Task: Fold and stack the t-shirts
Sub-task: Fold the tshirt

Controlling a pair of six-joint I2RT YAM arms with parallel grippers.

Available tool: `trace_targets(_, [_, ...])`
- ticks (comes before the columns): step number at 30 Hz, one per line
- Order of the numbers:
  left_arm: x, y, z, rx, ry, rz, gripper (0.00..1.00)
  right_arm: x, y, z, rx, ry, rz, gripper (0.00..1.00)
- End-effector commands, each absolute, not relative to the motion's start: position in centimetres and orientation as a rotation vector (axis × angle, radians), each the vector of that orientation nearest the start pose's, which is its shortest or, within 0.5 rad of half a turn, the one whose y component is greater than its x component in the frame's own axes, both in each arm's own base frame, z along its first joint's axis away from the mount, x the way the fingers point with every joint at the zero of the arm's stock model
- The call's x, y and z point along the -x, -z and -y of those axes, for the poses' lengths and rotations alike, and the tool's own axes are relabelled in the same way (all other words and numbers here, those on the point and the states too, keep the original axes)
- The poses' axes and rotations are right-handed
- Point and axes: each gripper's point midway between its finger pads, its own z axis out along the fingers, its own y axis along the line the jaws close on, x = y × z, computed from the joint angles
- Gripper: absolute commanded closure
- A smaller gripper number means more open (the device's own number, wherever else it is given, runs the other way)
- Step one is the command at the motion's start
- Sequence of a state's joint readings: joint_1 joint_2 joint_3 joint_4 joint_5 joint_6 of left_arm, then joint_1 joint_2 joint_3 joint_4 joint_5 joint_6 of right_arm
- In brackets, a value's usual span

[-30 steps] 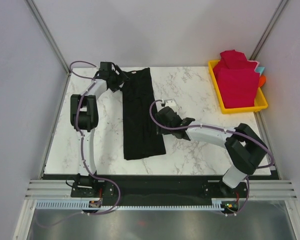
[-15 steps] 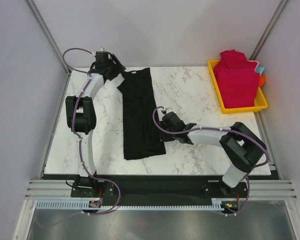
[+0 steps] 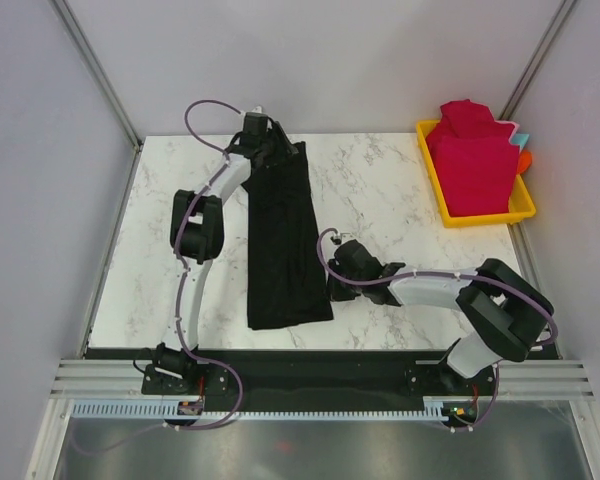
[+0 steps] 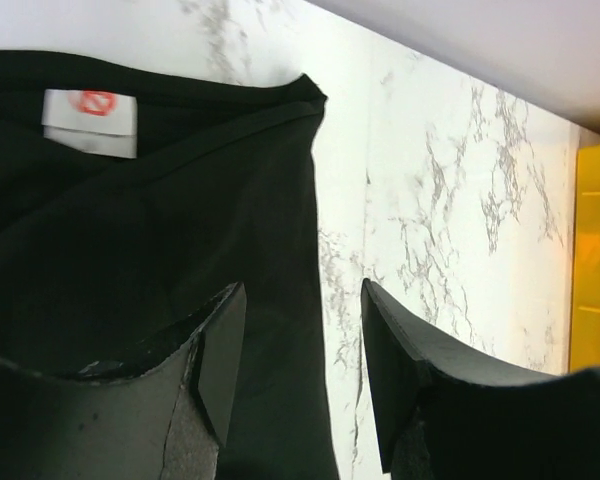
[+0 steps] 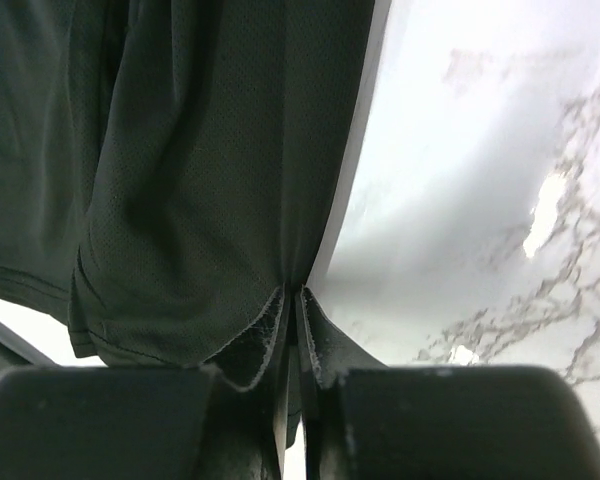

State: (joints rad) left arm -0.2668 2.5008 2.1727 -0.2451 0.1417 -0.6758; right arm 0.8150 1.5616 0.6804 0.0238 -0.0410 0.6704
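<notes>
The black t-shirt [image 3: 285, 240] lies on the marble table as a long narrow strip running from far to near. My left gripper [image 3: 276, 152] is at its far end. In the left wrist view this gripper [image 4: 298, 300] is open, its jaws straddling the shirt's right edge [image 4: 160, 230] below the white collar label [image 4: 90, 120]. My right gripper [image 3: 332, 285] is at the strip's right edge near its near end. Seen from the right wrist, it [image 5: 292, 292] is shut on that edge of the black cloth [image 5: 210, 150]. Crimson-red t-shirts [image 3: 475, 160] are piled in the tray.
A yellow plastic tray [image 3: 480, 218] stands at the far right corner of the table and shows at the right edge of the left wrist view [image 4: 595, 250]. Teal and orange items [image 3: 523, 152] peek out behind the red pile. Grey walls enclose the table.
My left arm swung right from the shirt's far left corner to its far right edge, its jaws narrowing. My right gripper slid nearer along the right edge and closed on the cloth.
</notes>
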Motion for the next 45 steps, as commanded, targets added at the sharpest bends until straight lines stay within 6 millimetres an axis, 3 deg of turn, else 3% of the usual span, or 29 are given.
trace_targets(1, [-64.6, -9.4, 24.3, 0.317, 0.715, -2.139, 0.43, -20.7, -1.7, -27.9, 0.177, -0.713, -2.562, 0.86])
trace_targets(7, [-64.7, -7.6, 25.5, 0.363, 0.736, -2.155, 0.46, -20.1, -1.6, -27.1, 0.153, -0.723, -2.550, 0.87])
trace_targets(12, [-64.7, -4.6, 25.0, 0.494, 0.710, -2.202, 0.53, -19.2, -1.4, -27.3, 0.139, -0.758, -2.553, 0.88])
trace_targets(20, [-65.1, -3.9, 25.4, 0.574, 0.747, -2.206, 0.57, -16.3, -1.1, -27.7, 0.134, -0.800, -2.584, 0.90])
trace_targets(25, [-65.4, -4.0, 25.3, 0.570, 0.748, -2.198, 0.57, -15.3, -1.9, -27.3, 0.133, -0.824, -2.564, 1.00])
trace_targets(30, [-65.5, -4.1, 25.3, 0.568, 0.754, -2.195, 0.57, -14.3, -2.0, -26.8, 0.144, -0.827, -2.572, 1.00])
trace_targets(32, [-65.6, -4.1, 25.2, 0.568, 0.752, -2.193, 0.58, -14.1, -2.0, -26.8, 0.148, -0.832, -2.572, 0.94])
trace_targets(35, [-65.8, -4.5, 25.5, 0.548, 0.774, -2.180, 0.57, -14.4, -2.4, -26.7, 0.154, -0.809, -2.562, 0.69])
trace_targets(36, [-65.8, -4.8, 25.7, 0.539, 0.786, -2.176, 0.55, -14.5, -2.6, -26.7, 0.158, -0.805, -2.559, 0.65])
trace_targets(41, [-65.5, -7.7, 26.2, 0.478, 0.827, -2.147, 0.42, -16.6, -3.8, -26.5, 0.163, -0.704, -2.501, 0.60])
trace_targets(42, [-65.5, -9.8, 26.2, 0.463, 0.837, -2.118, 0.40, -17.0, -4.3, -26.9, 0.165, -0.709, -2.484, 0.60])
trace_targets(44, [-65.0, -10.8, 26.1, 0.440, 0.834, -2.118, 0.35, -17.3, -4.3, -27.0, 0.175, -0.691, -2.482, 0.60])
trace_targets(45, [-64.8, -12.6, 25.9, 0.426, 0.838, -2.099, 0.34, -17.5, -4.6, -27.3, 0.179, -0.695, -2.474, 0.60])
